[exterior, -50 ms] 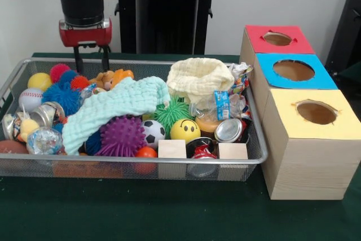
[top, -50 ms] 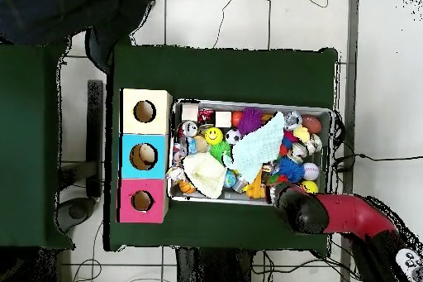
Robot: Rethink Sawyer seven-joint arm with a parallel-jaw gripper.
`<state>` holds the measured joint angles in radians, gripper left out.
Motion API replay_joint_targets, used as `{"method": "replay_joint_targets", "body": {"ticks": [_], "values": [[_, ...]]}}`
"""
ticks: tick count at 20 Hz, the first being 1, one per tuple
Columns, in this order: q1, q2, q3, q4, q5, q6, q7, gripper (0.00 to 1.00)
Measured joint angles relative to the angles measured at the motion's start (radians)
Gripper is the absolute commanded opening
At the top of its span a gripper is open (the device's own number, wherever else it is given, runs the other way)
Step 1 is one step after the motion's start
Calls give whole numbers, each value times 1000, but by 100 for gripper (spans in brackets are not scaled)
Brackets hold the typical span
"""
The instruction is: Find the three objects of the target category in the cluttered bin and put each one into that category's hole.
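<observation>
The green tabletop [exterior, -50 ms: 169, 207] carries everything, laid out so that bin and boxes sit side by side within one reach of the arm. The wire mesh bin [exterior, -50 ms: 256, 153] spreads beneath and in front of the jaws [exterior, -50 ms: 90, 59]; its low walls keep the loose clutter from rolling off.

Well off to the side of the jaws stands the row of three wooden boxes, each with a round hole cut in its lid: the yellow-topped box [exterior, -50 ms: 316, 111], the blue-topped box [exterior, -50 ms: 293, 70] and the red-topped box [exterior, -50 ms: 277, 39]. They stand touching one another and just beside the bin's end wall, probably to keep each carry short.

The red and black arm [exterior, -50 ms: 83, 4] comes down over the bin's back corner, with the jaws spread open and empty, their two dark tips hanging just above the rim.

Nothing shows which category is the target, so the three sought objects cannot be picked out. A mint cloth [exterior, -50 ms: 113, 108] and a cream cloth [exterior, -50 ms: 200, 80] lie draped over the pile in front of the jaws, likely hiding some candidates. The spiky purple ball [exterior, -50 ms: 121, 136], smiley yellow ball [exterior, -50 ms: 185, 130] and soccer ball [exterior, -50 ms: 153, 132] sit farther forward. Nearest the jaws lie the pompoms and the brown plush toy.
</observation>
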<state>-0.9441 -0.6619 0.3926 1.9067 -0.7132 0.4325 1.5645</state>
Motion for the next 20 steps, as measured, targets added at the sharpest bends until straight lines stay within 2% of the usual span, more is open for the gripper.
{"method": "replay_joint_targets", "body": {"ticks": [4,12,19,20], "values": [[-5,0,0,-13,-11,0,0,100],[27,26,-36,-15,-91,-25,0,100],[86,67,-102,-15,-128,-120,0,100],[103,76,-122,-15,-128,-158,0,100]]}}
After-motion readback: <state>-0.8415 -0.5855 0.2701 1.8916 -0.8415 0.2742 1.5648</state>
